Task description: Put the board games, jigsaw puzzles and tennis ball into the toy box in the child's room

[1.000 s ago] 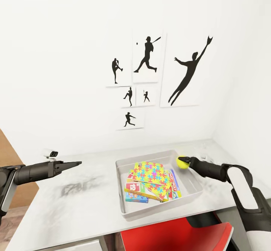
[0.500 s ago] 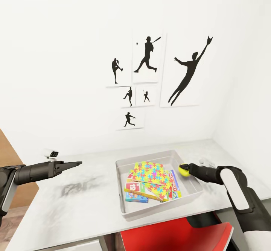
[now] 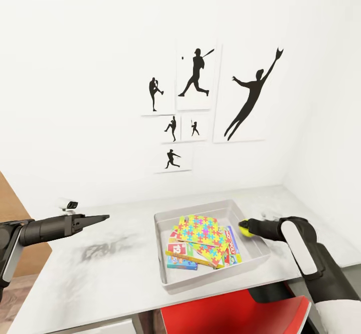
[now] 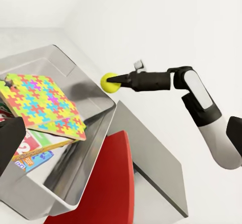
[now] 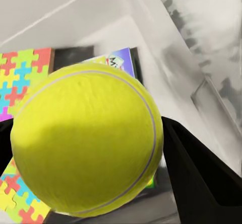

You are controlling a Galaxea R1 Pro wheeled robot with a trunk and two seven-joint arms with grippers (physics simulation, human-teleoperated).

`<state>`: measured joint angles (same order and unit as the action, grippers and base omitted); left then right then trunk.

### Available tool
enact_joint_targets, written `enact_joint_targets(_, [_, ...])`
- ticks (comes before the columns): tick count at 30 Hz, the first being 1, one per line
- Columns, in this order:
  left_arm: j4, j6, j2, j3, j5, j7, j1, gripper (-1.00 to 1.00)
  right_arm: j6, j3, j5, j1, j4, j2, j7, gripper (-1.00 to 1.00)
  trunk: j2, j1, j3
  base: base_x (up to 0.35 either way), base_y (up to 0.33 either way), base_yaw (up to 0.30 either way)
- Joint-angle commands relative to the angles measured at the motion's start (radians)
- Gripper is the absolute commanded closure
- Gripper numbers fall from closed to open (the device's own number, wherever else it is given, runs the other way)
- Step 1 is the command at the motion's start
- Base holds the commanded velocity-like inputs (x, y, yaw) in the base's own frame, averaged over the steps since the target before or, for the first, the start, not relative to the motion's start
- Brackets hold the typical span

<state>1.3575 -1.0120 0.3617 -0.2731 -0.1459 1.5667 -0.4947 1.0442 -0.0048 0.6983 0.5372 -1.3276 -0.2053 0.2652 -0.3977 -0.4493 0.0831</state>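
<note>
Head view shows the right gripper (image 3: 245, 228) clamped on the tennis ball (image 3: 245, 231), which has dropped lower over the toy box (image 3: 250, 258) rim beside the jigsaw puzzles (image 3: 203, 234). Release looks imminent. Left gripper (image 3: 100, 218), fingers wide apart, hangs idle above the table (image 3: 100, 274).

Bright even render, soft smudgy shadows, sharp focus, no glare

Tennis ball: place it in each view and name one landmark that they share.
Head view: tennis ball in the right gripper, at the toy box's right rim.
Left wrist view: at the gripper's tip, above the box's far corner.
Right wrist view: centre, close up.
Shared landmark: jigsaw puzzle.
</note>
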Motion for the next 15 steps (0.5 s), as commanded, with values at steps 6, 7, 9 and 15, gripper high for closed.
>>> enact_joint_targets(6, [0.000, -0.010, 0.001, 0.000, 0.003, 0.004, -0.001, -1.00, 0.003, 0.036, 0.005, 0.019, 0.019, 0.014, 0.103, 1.00, -0.002, -0.001, 0.002, 0.000, 0.000, 0.000])
enact_joint_targets(7, [0.000, -0.010, 0.001, 0.000, 0.003, 0.004, -0.001, -1.00, 0.003, 0.040, 0.005, 0.020, 0.021, 0.018, 0.113, 1.00, -0.002, -0.001, 0.002, 0.000, 0.000, 0.000])
enact_joint_targets(9, [0.000, -0.010, 0.001, 0.000, 0.003, 0.004, -0.001, -1.00, 0.003, 0.055, 0.003, 0.021, 0.023, 0.030, 0.128, 1.00, -0.002, -0.001, 0.002, 0.000, 0.000, 0.000])
enact_joint_targets(15, [0.000, -0.010, 0.000, 0.000, 0.003, 0.004, -0.001, -1.00, 0.003, 0.110, 0.002, 0.022, 0.023, 0.043, 0.228, 1.00, -0.002, -0.001, 0.002, 0.000, 0.000, 0.000])
